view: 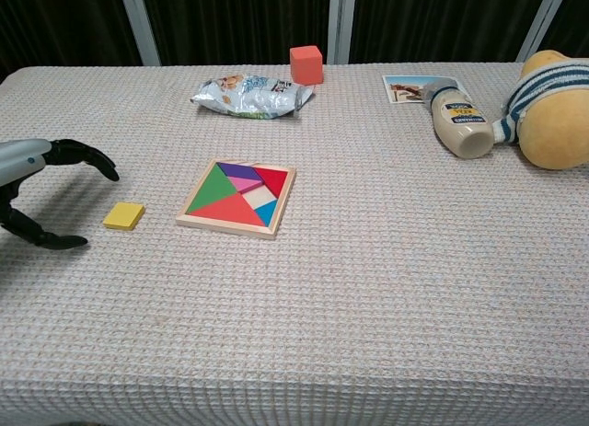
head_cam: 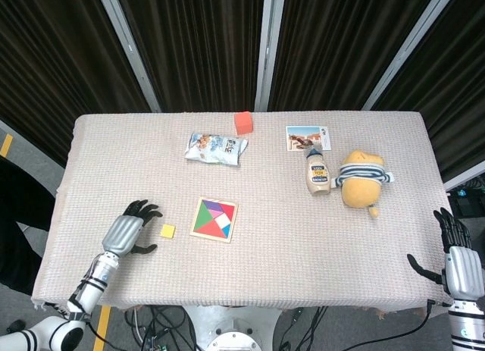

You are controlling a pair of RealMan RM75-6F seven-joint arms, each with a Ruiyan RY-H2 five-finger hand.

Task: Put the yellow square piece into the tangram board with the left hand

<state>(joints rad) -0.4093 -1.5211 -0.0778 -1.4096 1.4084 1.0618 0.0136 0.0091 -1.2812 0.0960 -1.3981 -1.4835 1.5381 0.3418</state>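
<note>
The yellow square piece (head_cam: 167, 230) (view: 123, 215) lies flat on the cloth, a short way left of the tangram board (head_cam: 214, 220) (view: 238, 198). The wooden board holds several coloured pieces and shows one pale empty slot. My left hand (head_cam: 125, 231) (view: 37, 178) hovers just left of the yellow piece with fingers spread and thumb apart, holding nothing. My right hand (head_cam: 457, 261) stays at the table's near right corner, fingers apart, empty; the chest view does not show it.
A snack bag (head_cam: 216, 148) and a red cube (head_cam: 243, 122) lie at the back. A photo card (head_cam: 306, 137), a lying bottle (head_cam: 317, 172) and a yellow plush toy (head_cam: 361, 178) occupy the back right. The table's front edge (head_cam: 227, 302) is near both hands.
</note>
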